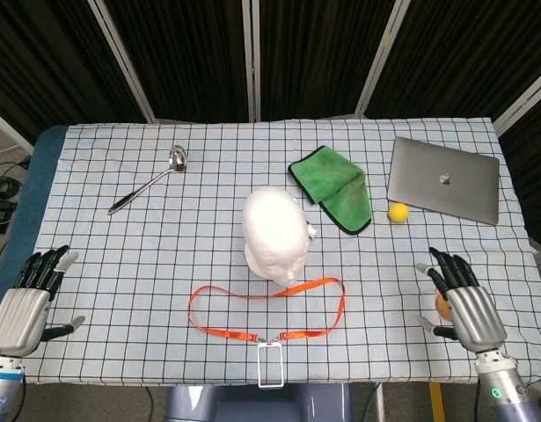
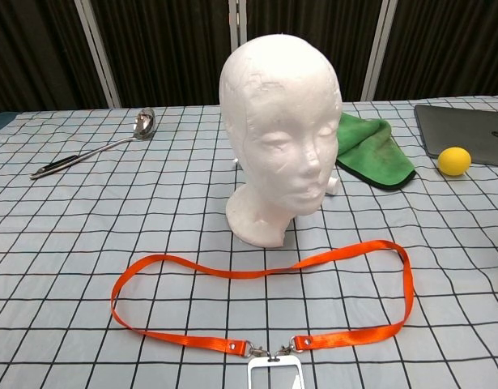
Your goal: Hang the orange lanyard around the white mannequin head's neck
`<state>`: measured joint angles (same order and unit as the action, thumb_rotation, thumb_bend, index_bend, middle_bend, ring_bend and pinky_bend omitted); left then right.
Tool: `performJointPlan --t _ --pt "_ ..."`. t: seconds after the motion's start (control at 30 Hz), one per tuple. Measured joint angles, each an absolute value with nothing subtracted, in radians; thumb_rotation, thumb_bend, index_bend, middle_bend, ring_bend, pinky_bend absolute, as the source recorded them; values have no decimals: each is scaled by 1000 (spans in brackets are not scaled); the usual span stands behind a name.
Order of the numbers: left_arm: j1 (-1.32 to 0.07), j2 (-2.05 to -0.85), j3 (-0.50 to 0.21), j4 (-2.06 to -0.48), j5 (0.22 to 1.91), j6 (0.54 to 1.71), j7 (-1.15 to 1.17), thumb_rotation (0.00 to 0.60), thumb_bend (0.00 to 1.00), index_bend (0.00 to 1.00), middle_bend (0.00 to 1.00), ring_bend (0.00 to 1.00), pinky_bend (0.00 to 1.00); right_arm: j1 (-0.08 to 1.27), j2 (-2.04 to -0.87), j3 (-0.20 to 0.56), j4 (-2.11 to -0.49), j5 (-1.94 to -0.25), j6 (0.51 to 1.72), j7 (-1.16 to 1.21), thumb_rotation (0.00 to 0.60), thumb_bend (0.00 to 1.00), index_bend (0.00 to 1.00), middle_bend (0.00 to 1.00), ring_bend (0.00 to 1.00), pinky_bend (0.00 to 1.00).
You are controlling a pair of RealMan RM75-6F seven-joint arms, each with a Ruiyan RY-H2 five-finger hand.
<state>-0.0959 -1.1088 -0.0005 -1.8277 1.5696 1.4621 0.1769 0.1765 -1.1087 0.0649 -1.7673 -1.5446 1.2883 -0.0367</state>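
The white mannequin head stands upright mid-table, and the chest view shows its face turned toward me. The orange lanyard lies flat in a loop on the cloth just in front of its neck base, with a clear badge holder at the front table edge. In the chest view the strap touches nothing but the cloth. My left hand hovers at the front left corner, fingers apart, holding nothing. My right hand is at the front right, fingers spread, also empty. Neither hand shows in the chest view.
A small orange round thing sits partly hidden by my right hand. Behind the head lie a green cloth, a metal ladle, a grey laptop and a yellow ball. The checked tablecloth covers the table.
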Motion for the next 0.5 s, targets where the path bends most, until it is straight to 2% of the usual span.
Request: performJointPlan --t 0.23,0.5 --pt "-117 -1141 -19 -1801 1516 1420 211 600 0 0 0 0 0 367 -1185 126 -1728 -1359 988 -58 600 256 444 0 0 0" --pt "-138 -1167 -32 -1773 1463 1377 239 600 0 0 0 0 0 501 -1362 169 -1613 -1195 876 -209 600 285 459 0 0 0"
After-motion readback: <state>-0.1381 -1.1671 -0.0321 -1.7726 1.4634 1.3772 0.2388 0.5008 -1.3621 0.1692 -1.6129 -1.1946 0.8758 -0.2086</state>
